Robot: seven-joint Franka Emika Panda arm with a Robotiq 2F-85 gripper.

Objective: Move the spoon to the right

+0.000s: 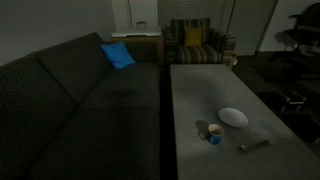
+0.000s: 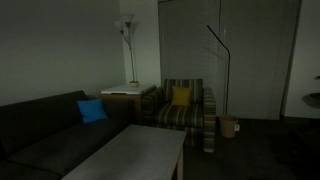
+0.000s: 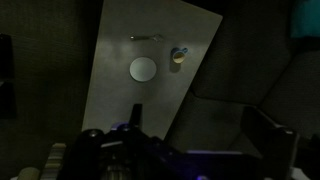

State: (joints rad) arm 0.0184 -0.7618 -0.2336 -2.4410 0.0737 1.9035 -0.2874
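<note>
Spoon (image 1: 254, 146) flat on table (image 1: 200, 90) near plate (image 1: 233, 117) | tool (image 3: 135, 125) well above, touching nothing | we can't tell its opening: too dark

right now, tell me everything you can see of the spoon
In an exterior view the spoon is a slender, pale grey, metal-looking utensil lying flat and slightly slanted on the grey table, close to one short edge. It sits apart from the white plate and the small blue cup; only the table touches it. Which end is the bowl is too small to tell.
</note>
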